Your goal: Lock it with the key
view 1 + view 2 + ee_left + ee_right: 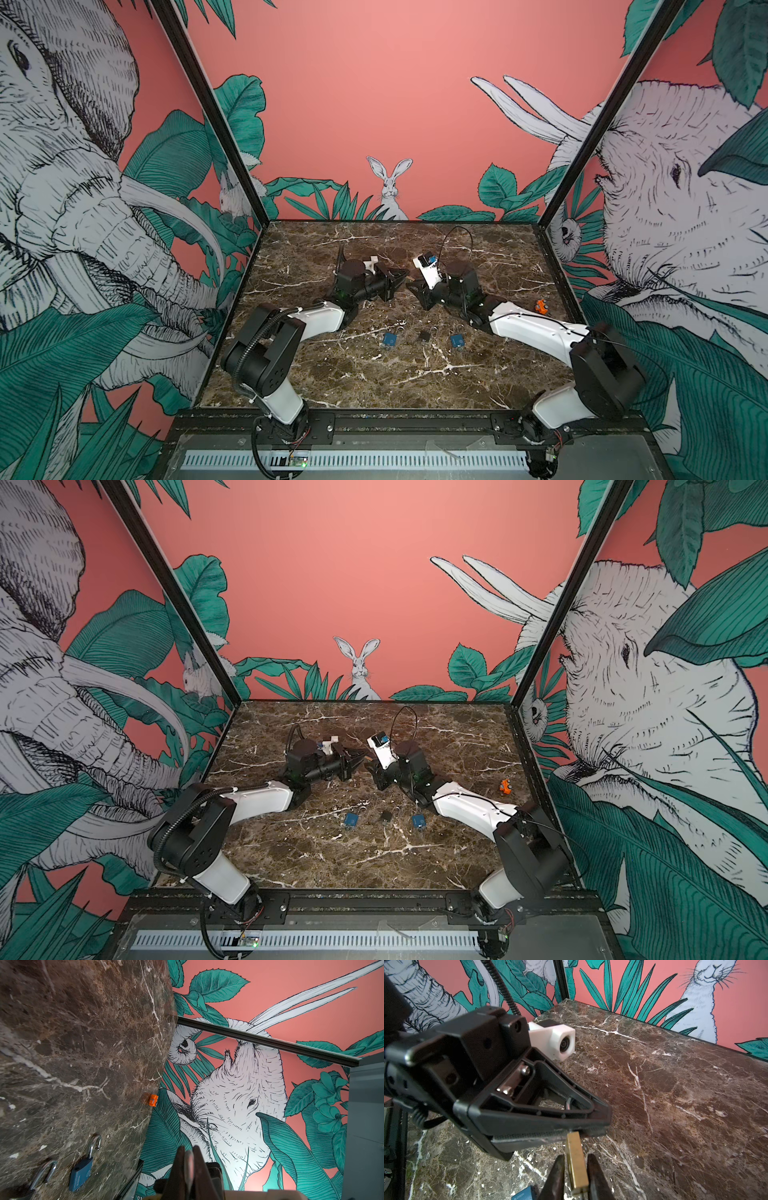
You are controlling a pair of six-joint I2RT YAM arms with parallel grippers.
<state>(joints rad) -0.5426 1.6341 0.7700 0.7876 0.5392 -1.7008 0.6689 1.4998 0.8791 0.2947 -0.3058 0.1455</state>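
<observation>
A small brass padlock [576, 1159] hangs above the marble table [374, 374], gripped on both flat sides by my right gripper [576, 1169]. Its far end meets the fingertips of my left gripper [591, 1128]; the joint itself is hidden. In the left wrist view my left gripper [188, 1150] is shut on a thin silver key [189, 1164]. In both top views the two grippers meet tip to tip at mid-table, left [400, 282] and right [415, 286], with a bit of brass [368, 756] between them.
Three padlocks lie nearer the front: blue [389, 339], black [424, 336], blue [457, 340]. The blue one [81, 1174] in the left wrist view has its shackle open. A small orange object [541, 306] sits by the right wall. Walls enclose three sides.
</observation>
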